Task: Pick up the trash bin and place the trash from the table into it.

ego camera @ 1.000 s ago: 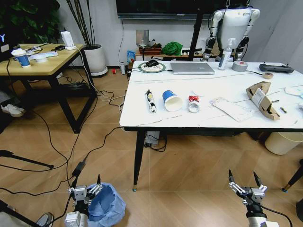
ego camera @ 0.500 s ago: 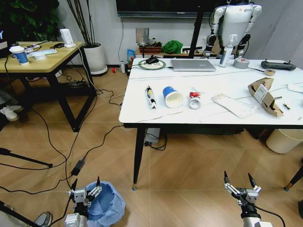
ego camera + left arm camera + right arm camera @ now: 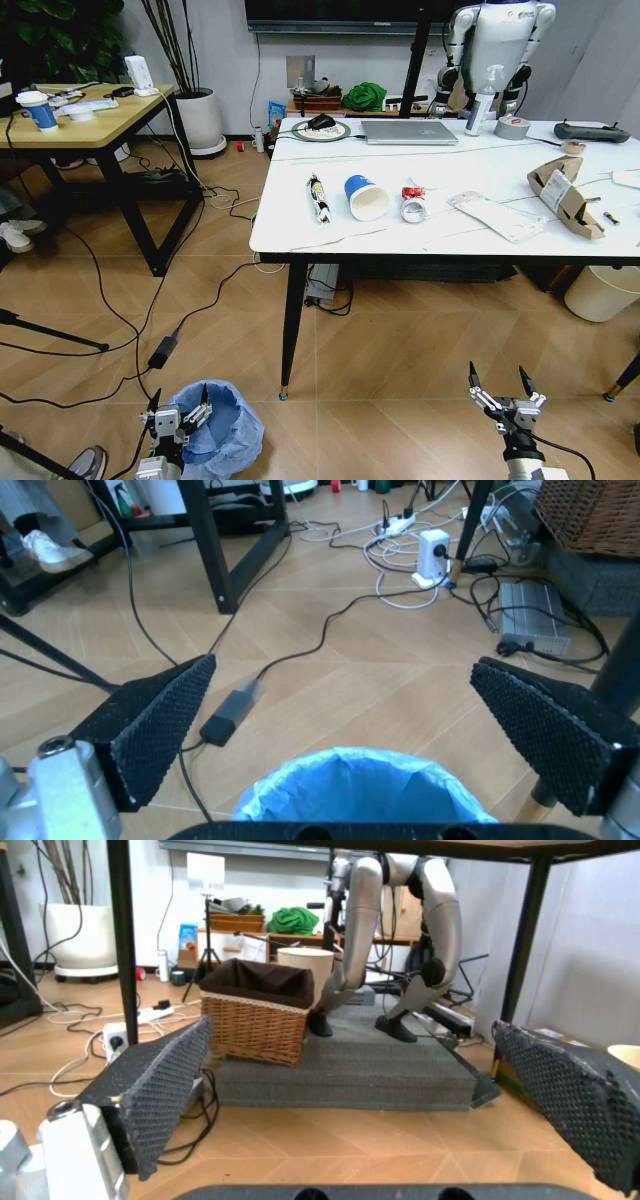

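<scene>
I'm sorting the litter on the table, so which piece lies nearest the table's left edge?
The black-white tube wrapper, a thin strip left of the blue paper cup on the table; every other scrap lies further right.

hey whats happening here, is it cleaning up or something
The robot is at the start of a clean-up. Its left gripper hangs low and open right beside the trash bin on the floor, the bin's blue-bagged rim just below its fingers in the left wrist view; nothing is gripped yet. The right gripper hangs open over bare floor, holding nothing. The trash, including a blue cup, a red wrapper and a torn cardboard box, lies untouched on the table.
</scene>
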{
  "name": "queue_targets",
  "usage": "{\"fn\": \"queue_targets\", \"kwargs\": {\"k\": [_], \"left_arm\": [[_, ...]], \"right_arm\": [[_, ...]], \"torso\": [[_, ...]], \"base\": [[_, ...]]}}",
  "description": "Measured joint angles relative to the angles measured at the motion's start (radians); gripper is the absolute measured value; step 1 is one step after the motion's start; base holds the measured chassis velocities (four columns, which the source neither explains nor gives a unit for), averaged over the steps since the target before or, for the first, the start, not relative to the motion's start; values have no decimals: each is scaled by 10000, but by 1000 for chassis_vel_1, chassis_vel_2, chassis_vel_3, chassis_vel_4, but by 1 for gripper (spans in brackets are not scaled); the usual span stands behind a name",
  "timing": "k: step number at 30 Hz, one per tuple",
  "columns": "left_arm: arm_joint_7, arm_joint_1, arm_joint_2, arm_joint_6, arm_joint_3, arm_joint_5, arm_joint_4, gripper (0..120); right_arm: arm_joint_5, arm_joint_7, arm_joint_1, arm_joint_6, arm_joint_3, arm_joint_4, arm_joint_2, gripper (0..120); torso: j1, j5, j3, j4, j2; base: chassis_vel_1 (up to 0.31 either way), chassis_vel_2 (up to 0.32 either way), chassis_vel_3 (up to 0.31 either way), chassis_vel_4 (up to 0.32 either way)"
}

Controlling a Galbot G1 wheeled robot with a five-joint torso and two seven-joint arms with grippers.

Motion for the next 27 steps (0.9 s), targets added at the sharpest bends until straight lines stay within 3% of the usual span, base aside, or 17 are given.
{"fn": "queue_targets", "kwargs": {"k": [5,9,18,22,27], "left_arm": [[-105,49,31,386,4,-170,55,100],[-355,9,97,540,18,-317,684,100],[-620,-7,486,989,-247,-269,1578,100],[-495,-286,476,1812,-314,-415,1970,100],[-401,-682,390,1851,-268,-429,2403,100]], "right_arm": [[-36,0,44,-17,-43,0,46,100],[-38,-2,114,-22,-96,0,187,100],[-103,-114,319,227,-167,-420,687,100],[-89,-156,289,360,-143,-563,826,100],[-42,-172,177,449,-80,-580,771,100]], "torso": [[-68,-1,-96,0,-165],[-120,-3,-164,1,-288],[-127,-1,-168,2,-299],[-119,-2,-156,1,-277],[-110,-2,-146,1,-258]], "base": [[0,0,0,0],[0,0,0,0],[0,0,0,0],[0,0,0,0],[0,0,0,0]]}}
